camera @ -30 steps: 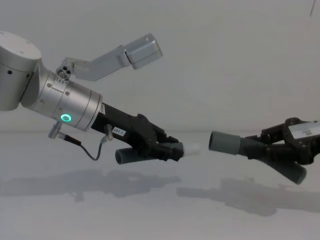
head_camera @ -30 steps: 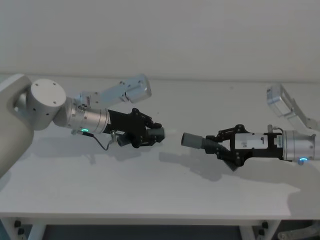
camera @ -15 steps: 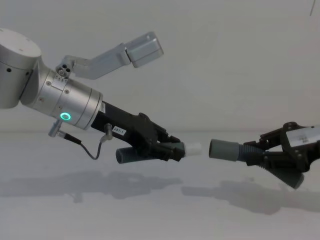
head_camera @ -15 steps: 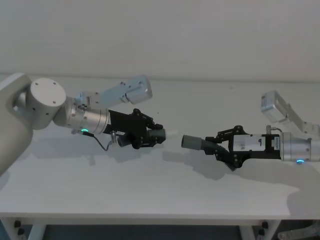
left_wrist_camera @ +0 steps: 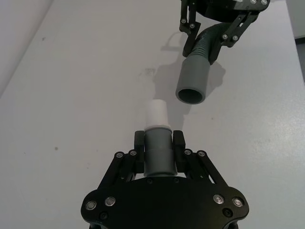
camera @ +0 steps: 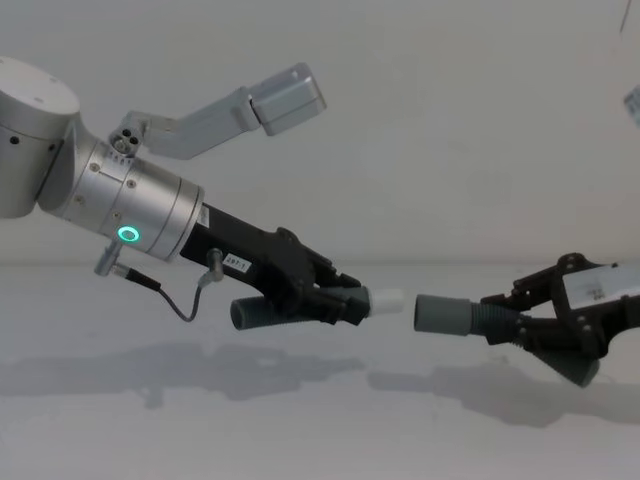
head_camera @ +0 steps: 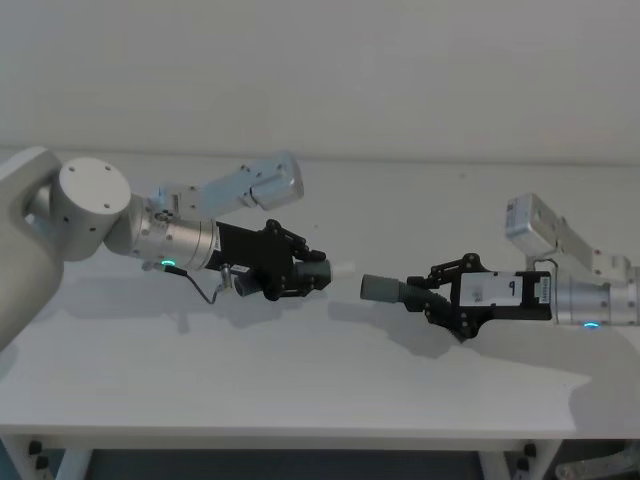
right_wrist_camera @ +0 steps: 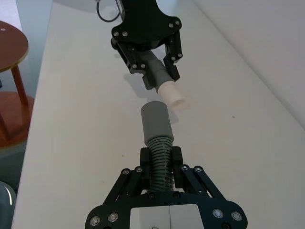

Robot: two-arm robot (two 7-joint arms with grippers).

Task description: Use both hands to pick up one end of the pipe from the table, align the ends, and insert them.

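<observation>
Since the earlier frames, my right fingers [camera: 530, 325] have carried their pipe piece lower and further left, so the gap between the two pipe ends has narrowed and the sleeve mouth has dropped close to the level of the white tip.

My left fingers [left_wrist_camera: 158, 148] are clamped on the grey body of the left pipe piece [left_wrist_camera: 157, 151], whose plain white tip [camera: 386, 299] projects rightward beyond them. My right fingers are clamped on the ribbed section of the right pipe piece [right_wrist_camera: 158, 136], whose wider grey sleeve [camera: 445, 313] points left with its open mouth [left_wrist_camera: 190, 95] toward the tip. Both pieces are held in the air above the counter [head_camera: 300, 370], neither touching it.

Governing relation: the tip and the sleeve mouth face each other across a small gap, near but apart. In the chest view the sleeve sits slightly lower than the tip and the two long axes are not quite in line; in the left wrist view the mouth lies a little to one side of the tip's axis. I judge that a small sideways and height correction is needed before closing along the shared axis.

Open room: bare counter lies below and on both sides, with the white wall [head_camera: 400, 70] well behind; counter edges are far from the joint.
</observation>
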